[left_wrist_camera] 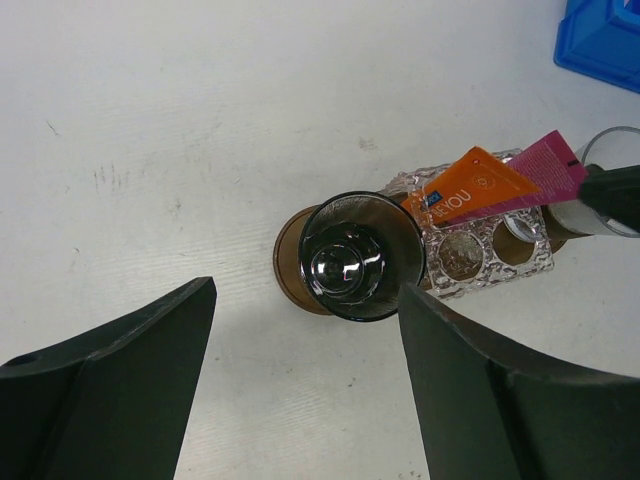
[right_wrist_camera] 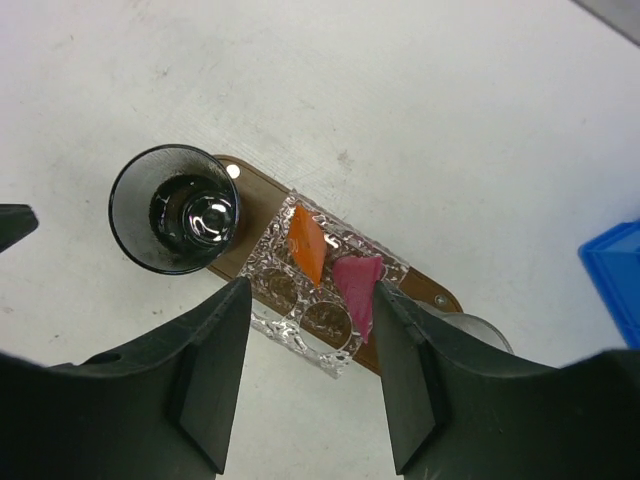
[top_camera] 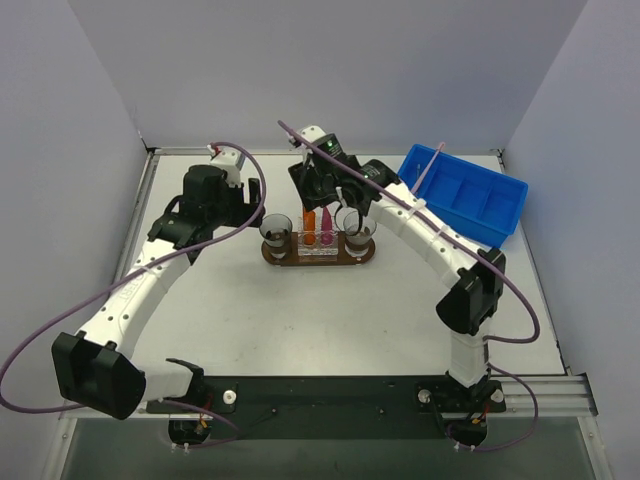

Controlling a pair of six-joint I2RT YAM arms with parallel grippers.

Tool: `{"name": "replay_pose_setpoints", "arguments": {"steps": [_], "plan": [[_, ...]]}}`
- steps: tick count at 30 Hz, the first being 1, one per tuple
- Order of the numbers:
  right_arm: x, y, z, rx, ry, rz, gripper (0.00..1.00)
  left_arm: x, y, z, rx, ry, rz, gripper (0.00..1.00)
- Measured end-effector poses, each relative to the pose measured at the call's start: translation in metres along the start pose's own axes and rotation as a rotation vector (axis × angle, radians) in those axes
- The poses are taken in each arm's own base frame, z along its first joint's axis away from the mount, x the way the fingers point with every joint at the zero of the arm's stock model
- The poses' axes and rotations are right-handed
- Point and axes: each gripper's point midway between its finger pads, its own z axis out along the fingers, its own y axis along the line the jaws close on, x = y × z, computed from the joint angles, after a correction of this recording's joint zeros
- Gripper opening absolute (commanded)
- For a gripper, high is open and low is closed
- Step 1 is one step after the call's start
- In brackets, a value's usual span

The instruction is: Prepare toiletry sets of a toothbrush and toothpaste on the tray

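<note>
Two toothpaste tubes stand between glasses on the tray; left fingers and right fingers spread

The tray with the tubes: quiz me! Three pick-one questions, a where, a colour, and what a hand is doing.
1. Where do the toothpaste tubes stand? A. in the blue bin B. in the clear holder on the tray C. in a cup
2. Their colours? A. orange and pink B. green and yellow C. both white
3. The right hand is: A. open B. shut on a tube C. shut on a cup
B: they poke from its holes. A: one of each. A: fingers apart, nothing held.
</note>
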Motion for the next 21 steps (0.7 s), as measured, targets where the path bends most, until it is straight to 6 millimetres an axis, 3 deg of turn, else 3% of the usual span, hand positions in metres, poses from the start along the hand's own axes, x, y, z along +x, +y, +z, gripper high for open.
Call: {"name": "replay_pose_setpoints", "arguments": {"steps": [3,5,10,15,21], "plan": [[-0.017,-0.013,-0.022,0.004,-0.056,0.034,0.47,-0.005,-0.001,0.003,-0.002,0.004,-0.011,0.84],[-0.029,-0.032,-0.037,0.018,-0.098,0.077,0.47,-0.01,-0.002,0.006,0.004,0.002,-0.032,0.84],[-0.041,-0.112,-0.067,0.13,-0.177,0.223,0.47,-0.009,0.001,0.015,0.004,0.019,-0.098,0.83],[-0.021,-0.194,-0.074,0.237,-0.175,0.405,0.44,-0.003,0.004,0.027,-0.002,0.047,-0.141,0.82],[0.018,-0.267,-0.066,0.333,-0.119,0.566,0.41,-0.007,0.005,0.03,-0.006,0.036,-0.16,0.82]]}}
